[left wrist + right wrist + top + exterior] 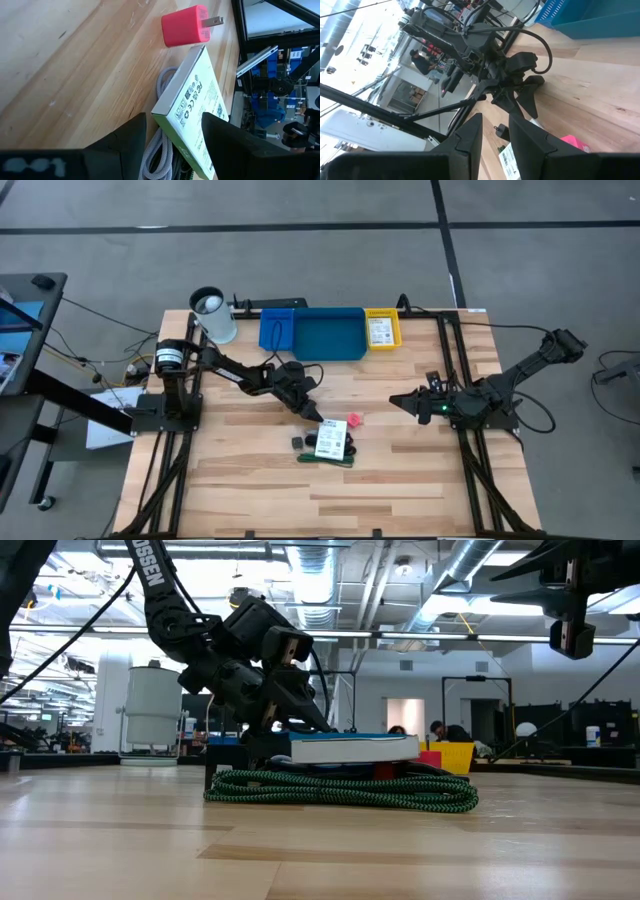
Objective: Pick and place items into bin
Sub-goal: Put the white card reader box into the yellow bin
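Blue bin [330, 338] looks empty; the yellow tray [382, 330] holds a card. Left gripper [312, 412] hovers open beside the white card [331, 440]; right gripper [400, 401] waits, jaws parted, holding nothing.

arms [240, 372]: black, jointed | cables: black | lettering: white, on link

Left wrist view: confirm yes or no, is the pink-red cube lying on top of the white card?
No, the pink-red cube lies on the bare wood beside the white card.
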Tool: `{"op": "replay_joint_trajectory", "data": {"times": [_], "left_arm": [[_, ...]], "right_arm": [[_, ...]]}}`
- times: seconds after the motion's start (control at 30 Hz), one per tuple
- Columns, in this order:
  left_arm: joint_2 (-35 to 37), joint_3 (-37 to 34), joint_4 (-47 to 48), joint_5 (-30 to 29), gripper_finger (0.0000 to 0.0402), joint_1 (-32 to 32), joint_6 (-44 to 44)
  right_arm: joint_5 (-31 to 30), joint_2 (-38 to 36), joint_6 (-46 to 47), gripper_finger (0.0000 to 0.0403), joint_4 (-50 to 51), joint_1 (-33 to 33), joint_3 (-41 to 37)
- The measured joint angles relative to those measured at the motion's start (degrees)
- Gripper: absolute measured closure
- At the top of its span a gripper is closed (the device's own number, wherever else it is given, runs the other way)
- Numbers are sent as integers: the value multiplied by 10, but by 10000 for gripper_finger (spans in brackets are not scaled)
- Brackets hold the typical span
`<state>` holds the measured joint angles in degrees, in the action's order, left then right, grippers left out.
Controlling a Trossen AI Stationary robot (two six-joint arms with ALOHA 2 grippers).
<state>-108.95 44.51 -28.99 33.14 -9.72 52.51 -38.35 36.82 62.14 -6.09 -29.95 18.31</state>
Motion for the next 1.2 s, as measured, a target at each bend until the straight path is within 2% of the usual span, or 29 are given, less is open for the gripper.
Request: {"op": "replay_joint_trajectory", "data": {"times": [1.07, 1.2], "left_arm": [[0, 0, 12, -5, 220, 0, 0], [0, 0, 12, -5, 220, 0, 0]], "right_arm": [[0, 0, 8, 312, 0, 0, 0], [31, 0, -8, 312, 0, 0, 0]]}}
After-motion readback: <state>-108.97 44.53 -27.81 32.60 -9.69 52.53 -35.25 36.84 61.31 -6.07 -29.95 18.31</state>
